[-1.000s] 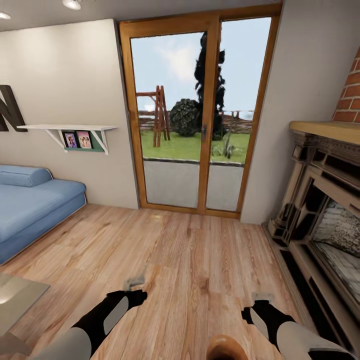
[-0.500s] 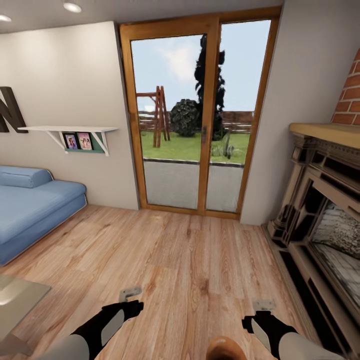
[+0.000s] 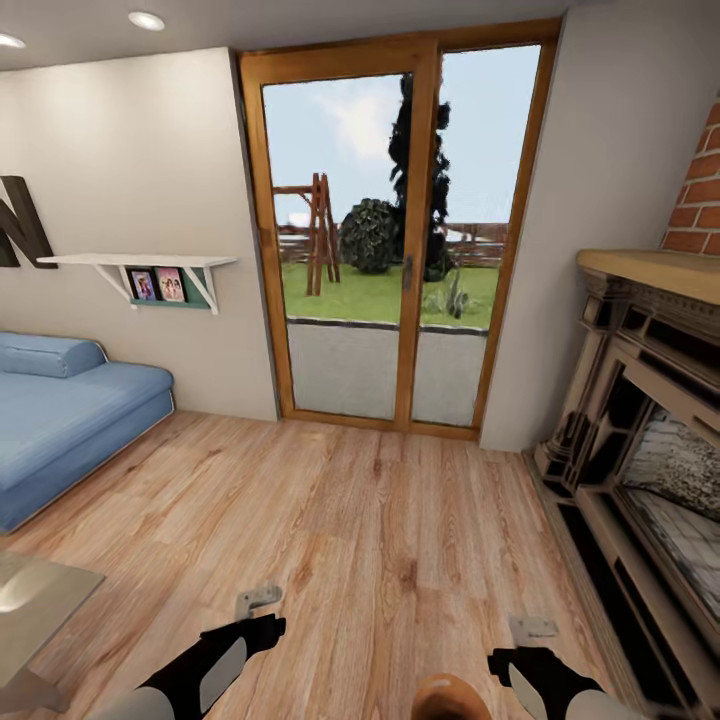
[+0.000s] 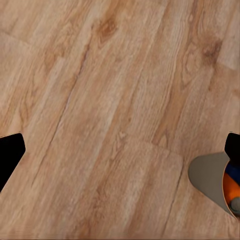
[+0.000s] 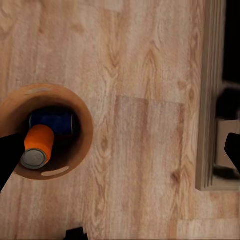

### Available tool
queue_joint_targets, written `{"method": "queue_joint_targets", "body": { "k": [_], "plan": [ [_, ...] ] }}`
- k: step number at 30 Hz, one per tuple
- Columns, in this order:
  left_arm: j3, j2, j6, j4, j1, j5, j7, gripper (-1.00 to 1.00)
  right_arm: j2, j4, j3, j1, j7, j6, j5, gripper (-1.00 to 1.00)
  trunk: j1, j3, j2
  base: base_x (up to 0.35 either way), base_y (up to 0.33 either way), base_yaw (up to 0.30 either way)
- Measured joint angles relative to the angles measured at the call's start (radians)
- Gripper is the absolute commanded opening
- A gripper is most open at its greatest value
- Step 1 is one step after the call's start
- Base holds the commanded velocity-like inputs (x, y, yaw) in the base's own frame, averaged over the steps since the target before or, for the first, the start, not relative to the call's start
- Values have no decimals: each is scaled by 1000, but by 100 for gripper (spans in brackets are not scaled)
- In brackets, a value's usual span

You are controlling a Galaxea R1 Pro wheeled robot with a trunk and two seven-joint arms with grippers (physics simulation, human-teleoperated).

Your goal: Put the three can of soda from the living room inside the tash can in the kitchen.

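I am in the living room; the kitchen is out of view. The tash can [image 5: 47, 131], a round bucket with a brown inside, is seen from above in the right wrist view. An orange can of soda [image 5: 38, 146] and a blue one [image 5: 52, 121] lie inside it. Its grey wall [image 4: 209, 175] also shows in the left wrist view. Its brown rim [image 3: 452, 697] peeks up low between my arms. My left gripper [image 3: 258, 600] and right gripper [image 3: 533, 630] hang open over the plank floor, holding nothing.
A blue sofa [image 3: 60, 420] stands at the left and a glass-topped table corner [image 3: 35, 595] at the lower left. Wood-framed glass doors [image 3: 400, 240] are straight ahead. The brick fireplace [image 3: 650, 420] lines the right side, close to my right arm.
The head view has shifted slightly, showing a little more ceiling. Both arms sit lower in it than before. The grippers stay open.
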Motion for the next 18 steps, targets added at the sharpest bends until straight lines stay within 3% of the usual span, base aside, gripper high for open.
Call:
{"method": "queue_joint_targets", "body": {
  "k": [9, 18],
  "plan": [
    [-3, -5, -19, 3, 44, 0, 0, 100, -2, 47, -1, 20, -2, -36, 0, 100, -34, 28, 63, 0, 0, 0],
    [-27, -24, -112, 113, 78, 0, -1, 100, -8, 98, -5, 91, -2, -91, -7, 100, -69, 56, 126, 0, 0, 0]
  ]
}}
